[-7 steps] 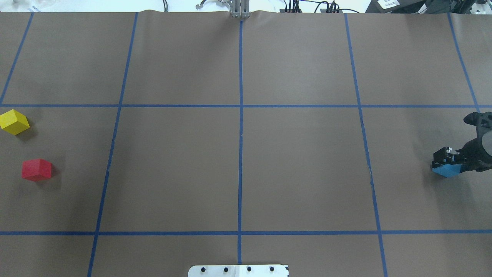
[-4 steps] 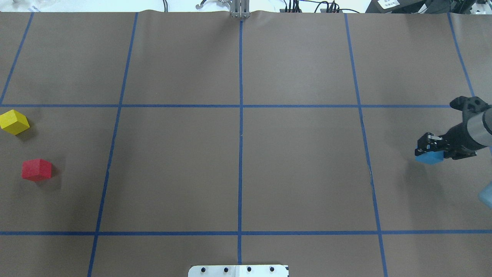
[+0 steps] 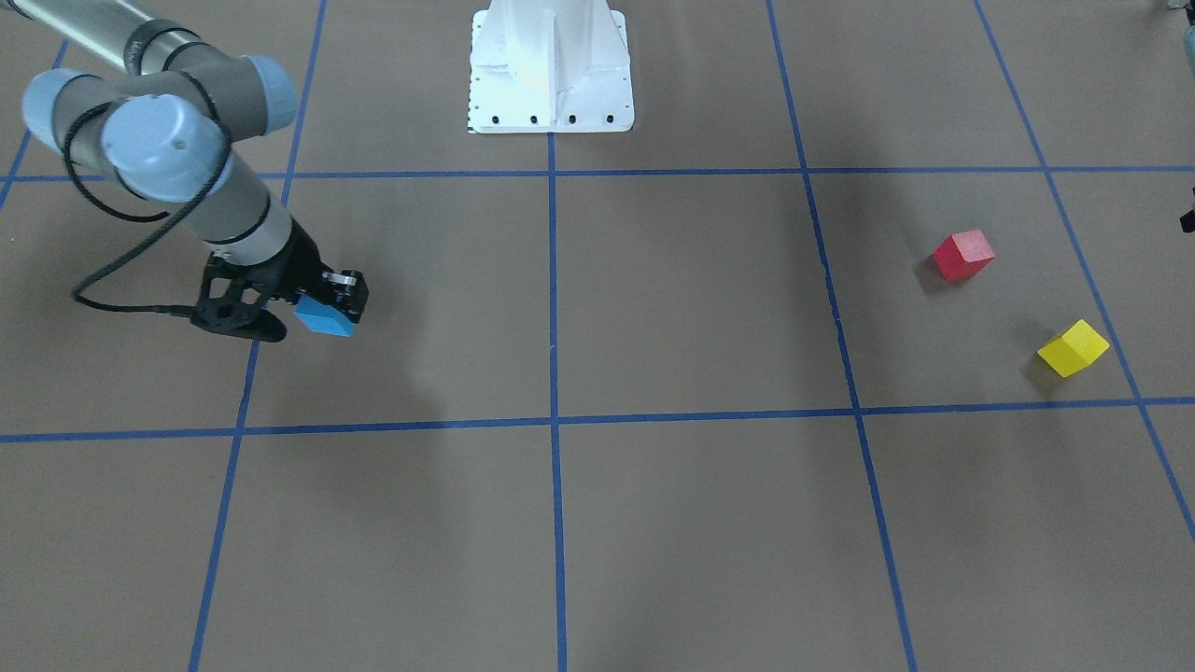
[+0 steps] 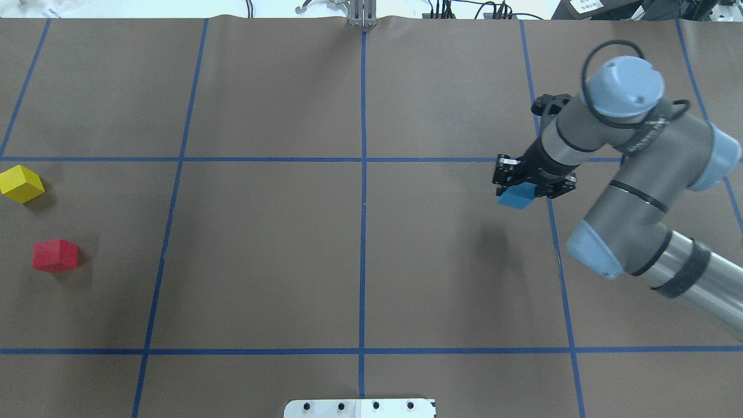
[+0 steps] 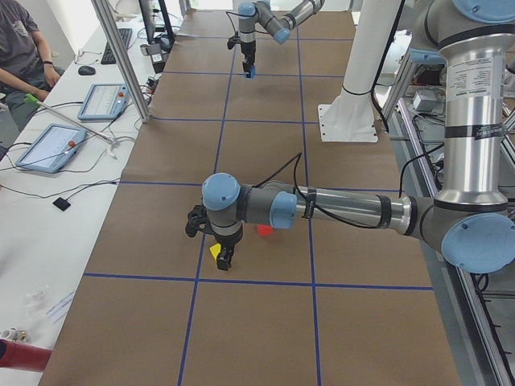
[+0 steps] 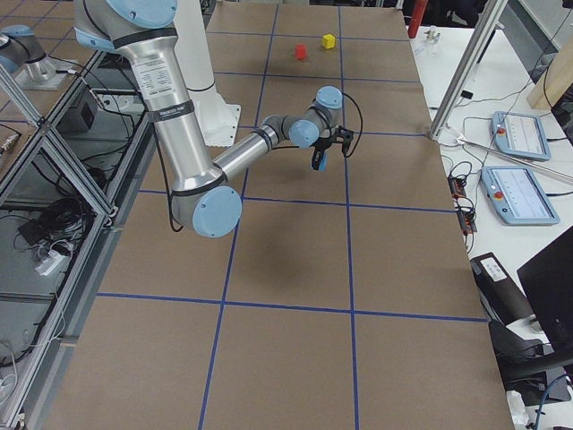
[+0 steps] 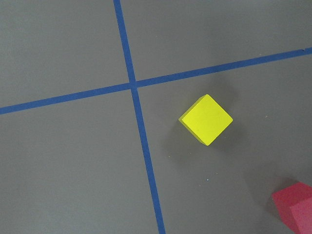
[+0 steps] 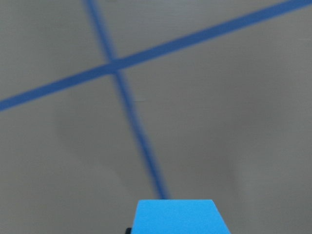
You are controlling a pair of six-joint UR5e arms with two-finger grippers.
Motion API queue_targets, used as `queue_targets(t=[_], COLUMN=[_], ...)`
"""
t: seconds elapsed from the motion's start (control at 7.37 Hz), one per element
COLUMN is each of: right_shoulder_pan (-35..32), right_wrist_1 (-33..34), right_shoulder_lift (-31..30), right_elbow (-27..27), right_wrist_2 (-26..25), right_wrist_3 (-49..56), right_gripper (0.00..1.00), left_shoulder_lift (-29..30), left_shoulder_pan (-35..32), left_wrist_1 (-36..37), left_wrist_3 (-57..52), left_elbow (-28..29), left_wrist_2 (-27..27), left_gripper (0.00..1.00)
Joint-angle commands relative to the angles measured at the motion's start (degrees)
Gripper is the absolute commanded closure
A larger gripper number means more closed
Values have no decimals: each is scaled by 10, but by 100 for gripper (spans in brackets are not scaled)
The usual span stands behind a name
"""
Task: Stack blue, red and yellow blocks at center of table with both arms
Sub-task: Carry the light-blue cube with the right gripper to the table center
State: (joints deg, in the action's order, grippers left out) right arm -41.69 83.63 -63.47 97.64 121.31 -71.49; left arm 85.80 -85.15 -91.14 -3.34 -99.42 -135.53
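1. Overhead exterior: right pincer [image 4: 518,184] is clamped on the blue block [image 4: 515,199], which is lifted off the counter [image 4: 261,261] right of center, faces skewed to the tape lines [image 4: 363,232].
2. Left pincer [image 5: 225,260] hangs by the yellow block [image 5: 214,250]; open or closed, can't tell.
3. Red block [image 4: 55,255] sits near yellow, far left.

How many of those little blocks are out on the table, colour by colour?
blue block: 1
red block: 1
yellow block: 1
Total: 3 blocks
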Motion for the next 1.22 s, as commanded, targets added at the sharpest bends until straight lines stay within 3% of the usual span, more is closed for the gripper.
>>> queue_targets(t=[0.0,0.54,1.09], right_shoulder_pan=[61,76,93], right_wrist_1=[5,-38,-42], right_shoulder_lift=[146,245,258], right_elbow=[-121,-245,-271], right_wrist_2=[-49,-78,-99], right_wrist_3=[-5,8,10], right_gripper=[100,100,100], left_shoulder_lift=[1,1,1], left_shoulder_pan=[1,1,0], left_wrist_1=[0,0,0], left_wrist_3=[0,-1,-1], left_elbow=[0,4,5], left_wrist_2=[0,0,3], left_gripper=[0,0,0])
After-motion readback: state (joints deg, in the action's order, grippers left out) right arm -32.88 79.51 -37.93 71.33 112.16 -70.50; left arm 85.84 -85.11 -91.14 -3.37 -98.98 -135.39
